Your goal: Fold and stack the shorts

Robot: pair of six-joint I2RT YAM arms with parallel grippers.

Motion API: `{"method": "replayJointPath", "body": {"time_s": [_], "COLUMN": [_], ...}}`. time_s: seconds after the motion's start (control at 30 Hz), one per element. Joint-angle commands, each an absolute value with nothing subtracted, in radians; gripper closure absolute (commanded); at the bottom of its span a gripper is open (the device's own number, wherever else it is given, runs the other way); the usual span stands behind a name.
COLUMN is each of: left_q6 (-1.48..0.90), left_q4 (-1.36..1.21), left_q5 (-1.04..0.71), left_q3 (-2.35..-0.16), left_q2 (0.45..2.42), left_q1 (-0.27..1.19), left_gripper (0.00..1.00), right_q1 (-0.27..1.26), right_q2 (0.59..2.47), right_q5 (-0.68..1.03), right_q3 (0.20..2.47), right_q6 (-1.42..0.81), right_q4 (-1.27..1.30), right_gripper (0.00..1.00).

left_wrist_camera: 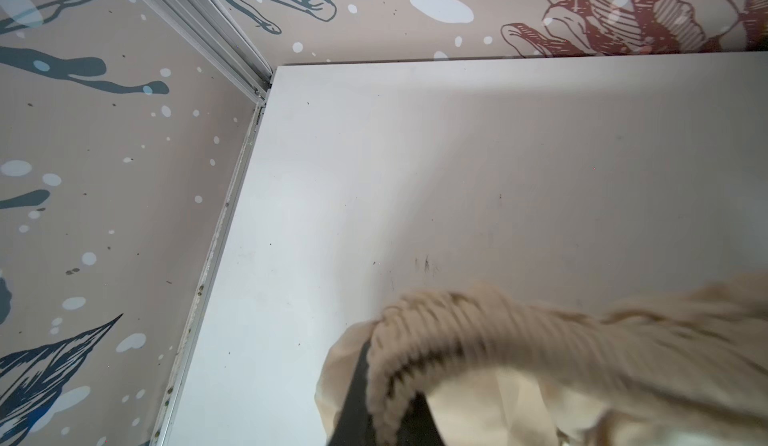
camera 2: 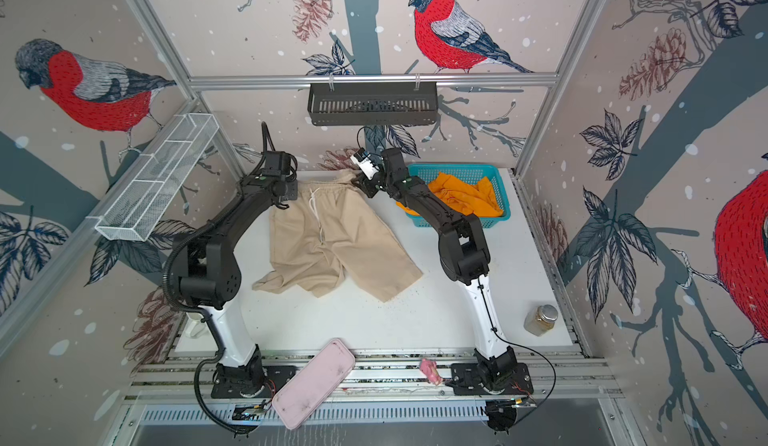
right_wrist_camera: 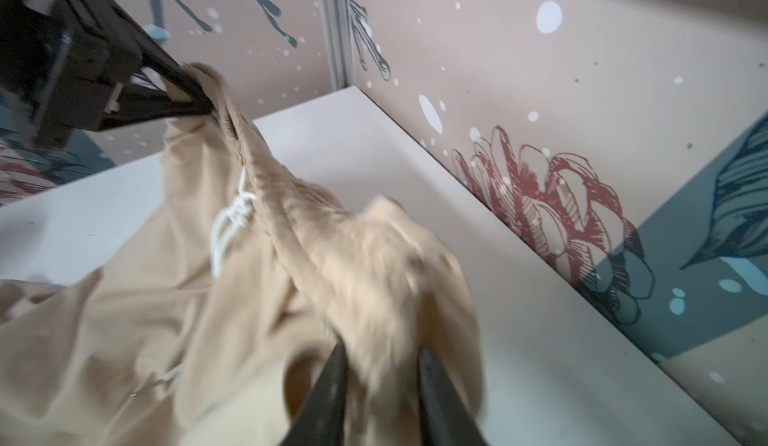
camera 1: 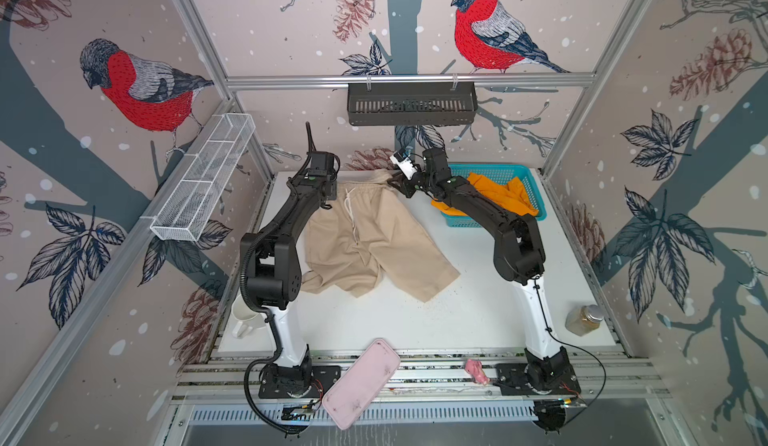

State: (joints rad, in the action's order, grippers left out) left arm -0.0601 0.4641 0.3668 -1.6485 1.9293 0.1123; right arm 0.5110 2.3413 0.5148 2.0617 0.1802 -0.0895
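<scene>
Two pairs of shorts are in view. One beige pair [camera 1: 374, 240] lies spread on the white counter [camera 1: 457, 319], just left of the teal basket [camera 1: 490, 172]. Its waistband is toward the back wall and one white drawstring [camera 1: 353, 215] runs down its front. One orange pair [camera 1: 505, 192] sits crumpled inside the basket, with a fold hanging over the basket's near-left rim.

Two arms reach to the beige waistband. The left tool [left_wrist_camera: 388, 381] is clamped on the waistband corner farthest from the basket, the ribbed elastic bunched between its fingers. The right tool [right_wrist_camera: 382, 361] is at the corner nearest the basket. Its jaws stand parted with cloth bunched between them, and through the blur the cloth does not look pinched.

The right arm [camera 1: 478, 207] crosses above the basket's left side and hides part of the orange pair. The left arm [camera 1: 282, 232] covers the edge of the beige pair farthest from the basket.

One glass jar [camera 1: 584, 319] stands well in front of the basket, near the same counter edge. One white mug [camera 1: 243, 319] sits far across the counter from the basket, partly under the left arm. One pink tray [camera 1: 361, 381] and one small pink object [camera 1: 476, 371] lie on the front rails. One black slotted shelf [camera 1: 411, 103] hangs on the back rail, above and left of the basket. One white wire rack [camera 1: 203, 182] hangs on the wall opposite the basket.
</scene>
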Motion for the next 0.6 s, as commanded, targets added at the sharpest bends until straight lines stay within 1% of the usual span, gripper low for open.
{"method": "replayJointPath", "body": {"time_s": [0.0,0.03,0.07,0.1,0.13,0.2,0.3,0.4,0.47,0.57], "left_q6": [-0.027,-0.026,-0.023,-0.019,-0.026,-0.033,-0.057,-0.091,-0.104,-0.148], "left_q4": [0.343,0.337,0.333,0.34,0.343,0.365,0.394,0.415,0.436,0.44], "left_q5": [0.359,0.356,0.332,0.322,0.328,0.293,0.217,0.157,0.06,-0.087], "left_q3": [-1.651,-1.654,-1.657,-1.67,-1.681,-1.707,-1.724,-1.695,-1.659,-1.569], "left_q2": [1.953,1.957,1.96,1.965,1.965,1.959,1.919,1.862,1.826,1.774], "left_q1": [0.107,0.107,0.103,0.103,0.103,0.103,0.104,0.104,0.103,0.106], "left_gripper": [0.91,0.69,0.43,0.28,0.17,0.04,0.03,0.03,0.03,0.03], "right_q1": [0.525,0.529,0.529,0.529,0.526,0.511,0.47,0.427,0.384,0.344], "right_q2": [2.328,2.31,2.29,2.27,2.248,2.191,2.053,1.896,1.787,1.683], "right_q5": [0.461,0.444,0.417,0.394,0.371,0.303,0.182,0.066,0.072,0.074], "right_q3": [2.069,2.058,2.044,2.033,2.026,2.012,1.89,1.676,1.514,1.346], "right_q6": [0.204,0.218,0.231,0.24,0.253,0.269,0.32,0.349,0.333,0.328], "right_q4": [-0.074,-0.077,-0.08,-0.092,-0.12,-0.209,-0.335,-0.39,-0.388,-0.343], "right_gripper": [0.42,0.33,0.25,0.19,0.17,0.16,0.15,0.16,0.16,0.15]}}
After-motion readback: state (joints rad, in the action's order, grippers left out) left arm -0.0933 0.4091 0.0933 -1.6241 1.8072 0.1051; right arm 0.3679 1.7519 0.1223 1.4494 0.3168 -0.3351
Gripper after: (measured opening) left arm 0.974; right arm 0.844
